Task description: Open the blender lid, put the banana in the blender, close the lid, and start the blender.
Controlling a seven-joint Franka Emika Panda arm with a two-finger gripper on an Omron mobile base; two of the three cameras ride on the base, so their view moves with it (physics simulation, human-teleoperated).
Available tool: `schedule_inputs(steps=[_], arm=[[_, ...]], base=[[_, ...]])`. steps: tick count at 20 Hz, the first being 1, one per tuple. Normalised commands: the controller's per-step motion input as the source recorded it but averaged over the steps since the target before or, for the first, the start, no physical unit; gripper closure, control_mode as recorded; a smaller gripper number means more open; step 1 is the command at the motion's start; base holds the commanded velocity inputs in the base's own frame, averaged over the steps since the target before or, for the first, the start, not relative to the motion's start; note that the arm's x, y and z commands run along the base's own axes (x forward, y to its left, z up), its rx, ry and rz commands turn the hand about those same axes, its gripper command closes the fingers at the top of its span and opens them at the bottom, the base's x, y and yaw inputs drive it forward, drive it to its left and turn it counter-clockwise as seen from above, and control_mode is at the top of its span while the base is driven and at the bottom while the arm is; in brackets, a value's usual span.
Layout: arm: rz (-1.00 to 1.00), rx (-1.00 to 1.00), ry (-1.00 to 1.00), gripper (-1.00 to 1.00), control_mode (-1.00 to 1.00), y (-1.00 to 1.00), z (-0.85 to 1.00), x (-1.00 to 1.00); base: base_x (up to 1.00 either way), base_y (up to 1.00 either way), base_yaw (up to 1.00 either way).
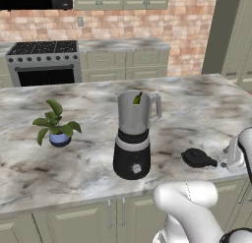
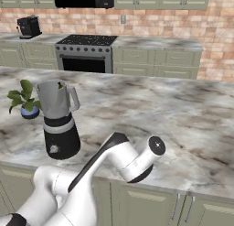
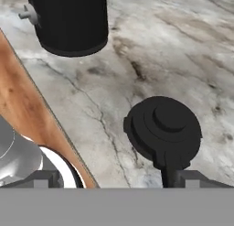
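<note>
Blender (image 1: 133,138) open-topped; potted plant (image 1: 55,124) left; lid (image 1: 198,158) on counter (image 1: 197,104) right, unobstructed.

The blender (image 1: 133,138) is seen upright on the marbled desk (image 1: 206,104), a clear grey handled jar set on a round black base with a silver band and a small white knob low on its front. The jar stands uncovered. The banana (image 1: 137,99) is seen inside the jar near its top, only a yellow-green end being visible above the rim. The blender lid (image 1: 198,158), a round black domed cap with a raised centre knob and a small side tab, is laid flat on the desk, right of the blender base and apart from it, near the desk's front edge.
</note>
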Motion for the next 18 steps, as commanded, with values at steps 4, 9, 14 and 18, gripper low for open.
schedule_inputs(steps=[4, 9, 14, 18], arm=[[0.0, 0.02, 0.0, -1.0, -1.0, 0.0, -0.38, 0.04], [-0.03, 0.0, 0.0, -1.0, -1.0, 0.0, -0.36, 0.26], [-0.03, 0.0, 0.0, -1.0, -1.0, -0.02, -0.28, 0.34], [0.0, 0.0, 0.0, -1.0, -1.0, -0.1, -0.31, 0.33]], base=[[0.0, 0.0, 0.0], [0.0, 0.0, 0.0], [0.0, 0.0, 0.0], [0.0, 0.0, 0.0]])
